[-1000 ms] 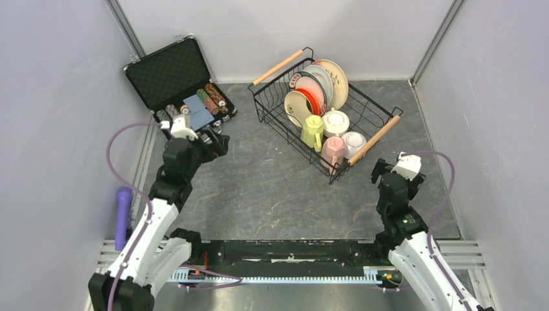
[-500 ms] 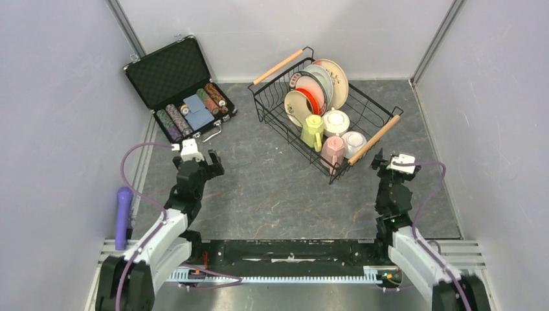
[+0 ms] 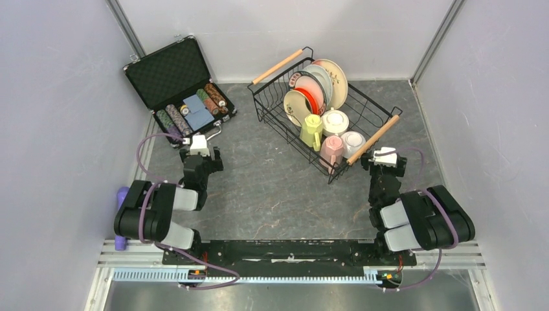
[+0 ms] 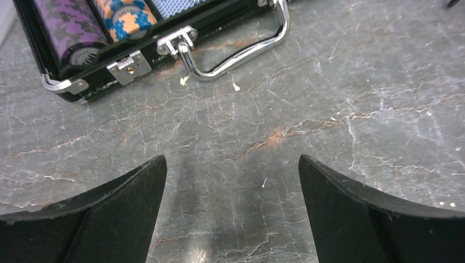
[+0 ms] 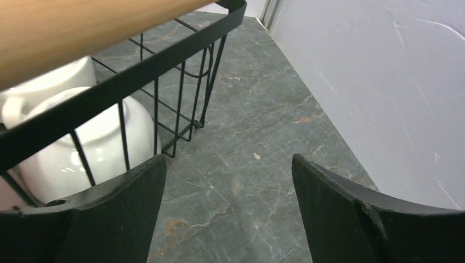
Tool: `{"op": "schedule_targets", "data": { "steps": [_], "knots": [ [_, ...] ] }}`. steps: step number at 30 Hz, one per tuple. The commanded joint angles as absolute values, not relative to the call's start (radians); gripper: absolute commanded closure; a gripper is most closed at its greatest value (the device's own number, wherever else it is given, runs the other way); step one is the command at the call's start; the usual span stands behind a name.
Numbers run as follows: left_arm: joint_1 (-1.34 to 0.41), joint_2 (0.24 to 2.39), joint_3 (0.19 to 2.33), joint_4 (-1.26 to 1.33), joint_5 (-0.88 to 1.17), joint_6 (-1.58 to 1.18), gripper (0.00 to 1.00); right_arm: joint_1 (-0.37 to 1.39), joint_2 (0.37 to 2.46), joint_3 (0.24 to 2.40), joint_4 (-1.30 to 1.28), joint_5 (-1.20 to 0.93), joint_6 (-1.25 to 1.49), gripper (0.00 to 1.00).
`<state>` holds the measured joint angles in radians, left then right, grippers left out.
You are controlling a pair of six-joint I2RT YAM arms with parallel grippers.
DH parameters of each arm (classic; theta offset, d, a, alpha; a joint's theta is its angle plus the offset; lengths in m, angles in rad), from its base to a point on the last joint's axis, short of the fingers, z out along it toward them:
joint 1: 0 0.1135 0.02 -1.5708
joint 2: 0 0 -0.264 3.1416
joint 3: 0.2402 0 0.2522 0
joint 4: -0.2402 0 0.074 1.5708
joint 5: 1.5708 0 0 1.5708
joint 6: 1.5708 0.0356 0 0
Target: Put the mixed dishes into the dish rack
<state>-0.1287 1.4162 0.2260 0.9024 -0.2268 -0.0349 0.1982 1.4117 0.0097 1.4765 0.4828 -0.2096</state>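
Observation:
The black wire dish rack (image 3: pixel 374 111) with two wooden rod handles stands at the back middle. Several plates (image 3: pixel 315 87) stand upright in it, with a yellow-green mug (image 3: pixel 313 130), a pink mug (image 3: pixel 333 150), a white mug (image 3: pixel 336 121) and a small white bowl (image 3: pixel 353 142). My left gripper (image 3: pixel 202 153) is open and empty, low over the table near the case. My right gripper (image 3: pixel 382 160) is open and empty beside the rack's near corner. In the right wrist view the rack (image 5: pixel 164 55) and a white dish (image 5: pixel 104 137) show behind the wires.
An open black case (image 3: pixel 178 81) with striped poker chips and a blue card box lies at the back left; its chrome handle (image 4: pixel 241 44) is just ahead of my left gripper. A purple object (image 3: pixel 123 214) lies at the left edge. Grey walls close in both sides.
The left gripper has come down toward the table. The left gripper drew away from the case toward the near side; the right gripper moved slightly left and forward, toward the rack's near corner. Dishes have not moved.

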Motion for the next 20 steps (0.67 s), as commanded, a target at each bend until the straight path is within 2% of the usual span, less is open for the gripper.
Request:
{"op": "schedule_targets", "data": {
  "steps": [1, 3, 5, 8, 20],
  "knots": [
    [-0.106, 1.459, 0.281, 1.003, -0.2, 0.014, 0.03, 0.2, 1.382, -0.144, 1.548, 0.538, -0.193, 0.02],
    [-0.104, 1.477, 0.263, 1.073, -0.203, 0.015, 0.0, 0.196, 1.388, -0.116, 1.502, 0.525, -0.194, 0.02],
    [-0.103, 1.471, 0.273, 1.041, -0.199, 0.013, 0.0, 0.196, 1.395, -0.145, 1.566, 0.503, -0.207, 0.02],
    [-0.103, 1.472, 0.267, 1.055, -0.202, 0.012, 0.0, 0.194, 1.385, -0.113, 1.483, 0.503, -0.201, 0.02],
    [-0.071, 1.474, 0.282, 1.03, -0.137, 0.01, 0.0, 0.195, 1.393, -0.119, 1.514, 0.504, -0.204, 0.02]
  ]
}}
